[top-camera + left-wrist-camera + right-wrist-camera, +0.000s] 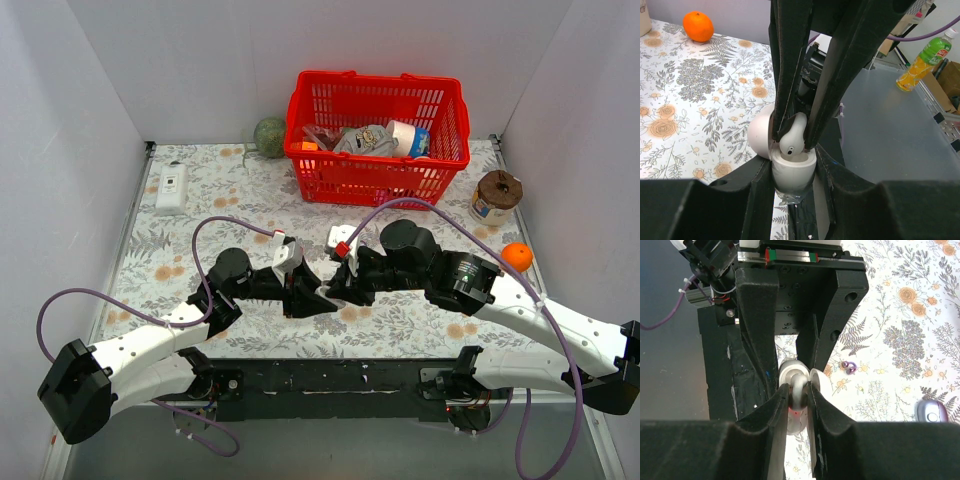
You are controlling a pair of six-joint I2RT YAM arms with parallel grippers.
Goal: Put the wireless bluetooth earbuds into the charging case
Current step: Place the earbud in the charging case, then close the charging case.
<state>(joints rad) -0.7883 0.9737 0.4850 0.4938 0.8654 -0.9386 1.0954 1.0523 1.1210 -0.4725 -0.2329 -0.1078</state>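
A ball (269, 137) lies left of the basket (375, 180), an orange (516, 257) right.

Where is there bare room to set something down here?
Bare cloth: left side, between the white switch box and the left arm; also between that box and the red basket. Crowded: centre, where both arms meet; jar and orange at right.

the table (160, 260) wears a floral cloth. at its far edge stands a red basket (378, 135), with a green ball (269, 136) just beside its left corner. a white switch box (172, 187) lies flat at far left. by the right edge a brown-topped jar (496, 196) stands behind an orange (516, 256). nearer the middle, a tiny purple earbud (849, 367) and a lavender oval case (931, 412) lie apart on the cloth.
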